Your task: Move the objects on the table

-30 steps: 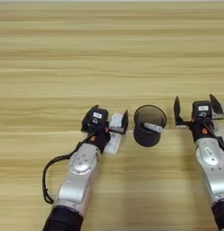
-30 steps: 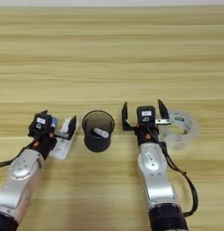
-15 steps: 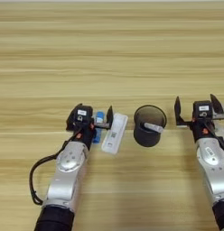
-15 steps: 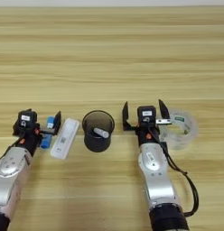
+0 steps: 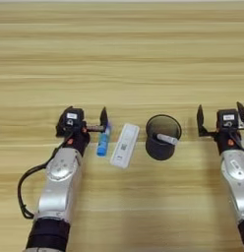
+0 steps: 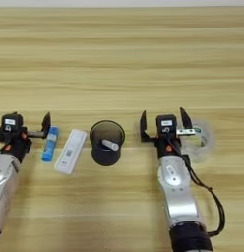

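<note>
Wood-grain table (image 5: 124,59); flat white cassette (image 5: 124,145).

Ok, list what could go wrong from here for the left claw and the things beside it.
1. The left claw stands open with one finger well above the blue tube, so a move down may roll the tube.
2. The white cassette lies close beside the tube, and the black cup stands just right of it; a shove could chain into both.
</note>
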Motion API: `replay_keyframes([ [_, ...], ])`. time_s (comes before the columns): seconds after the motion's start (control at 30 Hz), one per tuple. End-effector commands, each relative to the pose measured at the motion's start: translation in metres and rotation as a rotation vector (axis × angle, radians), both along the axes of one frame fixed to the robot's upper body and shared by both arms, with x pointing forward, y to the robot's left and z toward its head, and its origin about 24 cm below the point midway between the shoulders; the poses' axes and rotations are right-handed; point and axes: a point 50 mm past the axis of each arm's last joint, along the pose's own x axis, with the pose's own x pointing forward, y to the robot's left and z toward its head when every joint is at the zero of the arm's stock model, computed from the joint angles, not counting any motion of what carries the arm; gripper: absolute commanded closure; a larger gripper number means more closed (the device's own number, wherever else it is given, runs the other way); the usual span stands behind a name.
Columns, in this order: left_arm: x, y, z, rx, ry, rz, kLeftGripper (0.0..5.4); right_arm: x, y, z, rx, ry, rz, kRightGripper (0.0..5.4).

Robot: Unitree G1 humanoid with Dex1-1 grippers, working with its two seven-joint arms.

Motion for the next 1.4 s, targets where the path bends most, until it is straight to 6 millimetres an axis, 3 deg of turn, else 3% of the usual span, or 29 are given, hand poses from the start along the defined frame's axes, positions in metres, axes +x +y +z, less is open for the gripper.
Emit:
replay_keyframes([
  [0.03,0.003,0.002,-0.001,0.001,0.012,0.009,0.01,0.003,-0.013,0.006,-0.050,0.017,0.008,0.00],
  [0.63,0.005,0.010,-0.006,0.022,0.021,0.048,0.01,-0.002,-0.051,0.017,-0.117,0.080,0.050,0.00],
  [0.93,0.007,0.029,-0.001,0.044,-0.012,0.108,0.01,-0.013,-0.081,0.019,-0.098,0.153,0.122,0.00],
  [1.17,0.009,0.049,0.004,0.058,-0.038,0.169,0.01,-0.021,-0.084,0.012,-0.135,0.230,0.242,0.00],
  [1.4,0.010,0.050,0.003,0.058,-0.039,0.174,0.01,-0.027,-0.082,0.009,-0.211,0.266,0.359,0.00],
])
